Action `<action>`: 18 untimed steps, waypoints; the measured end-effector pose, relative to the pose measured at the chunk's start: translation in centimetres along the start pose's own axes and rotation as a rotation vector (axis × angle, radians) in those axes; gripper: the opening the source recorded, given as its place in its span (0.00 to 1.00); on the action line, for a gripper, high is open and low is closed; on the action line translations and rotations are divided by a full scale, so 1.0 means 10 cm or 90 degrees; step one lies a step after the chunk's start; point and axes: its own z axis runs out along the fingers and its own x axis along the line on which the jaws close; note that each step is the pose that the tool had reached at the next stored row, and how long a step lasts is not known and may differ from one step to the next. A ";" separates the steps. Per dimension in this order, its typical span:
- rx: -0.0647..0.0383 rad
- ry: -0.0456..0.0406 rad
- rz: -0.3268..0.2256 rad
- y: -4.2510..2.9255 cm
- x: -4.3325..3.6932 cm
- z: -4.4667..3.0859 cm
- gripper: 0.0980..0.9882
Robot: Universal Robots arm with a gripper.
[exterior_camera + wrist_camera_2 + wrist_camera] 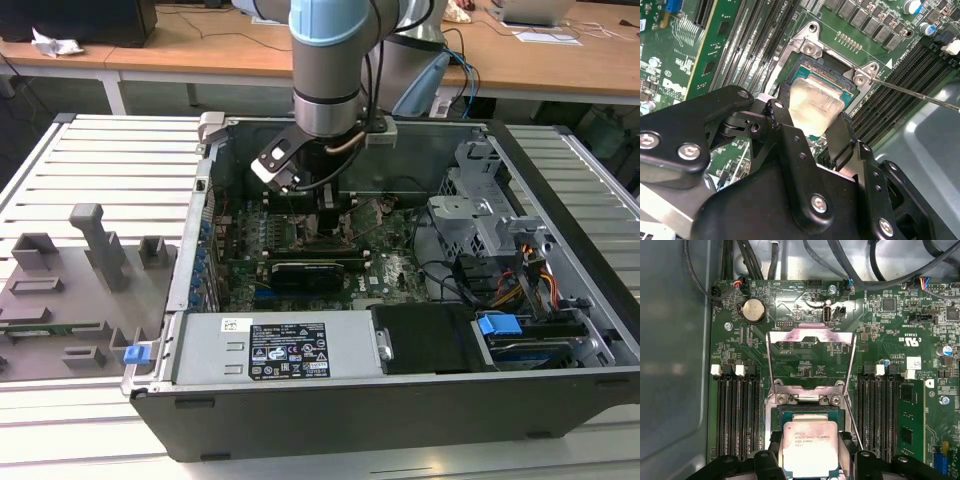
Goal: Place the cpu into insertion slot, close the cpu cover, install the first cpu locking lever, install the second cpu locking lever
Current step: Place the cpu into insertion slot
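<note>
Presumably light, stiff, fragile — the flat silver-grey square cpu (810, 450) is clamped by opposite edges in the black pincer (810, 442).

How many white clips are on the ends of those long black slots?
4 white clips: two on the slots by the grey wall, two on the slots by the green memory stick. Others may hide behind the fingers holding the cpu.

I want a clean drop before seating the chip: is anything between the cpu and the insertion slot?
Nothing visible does. The gripper holds the cpu just over the insertion slot, whose dark centre shows bare past the chip's edge. The cpu cover is swung open, clear of the socket.
</note>
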 end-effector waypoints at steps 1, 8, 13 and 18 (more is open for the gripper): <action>0.000 -0.0002 0.004 -0.004 0.000 0.006 0.48; 0.002 -0.0007 0.009 -0.011 0.001 0.070 0.48; 0.002 -0.0024 0.009 -0.013 0.001 0.105 0.48; 0.002 -0.0025 0.009 -0.013 0.002 0.106 0.48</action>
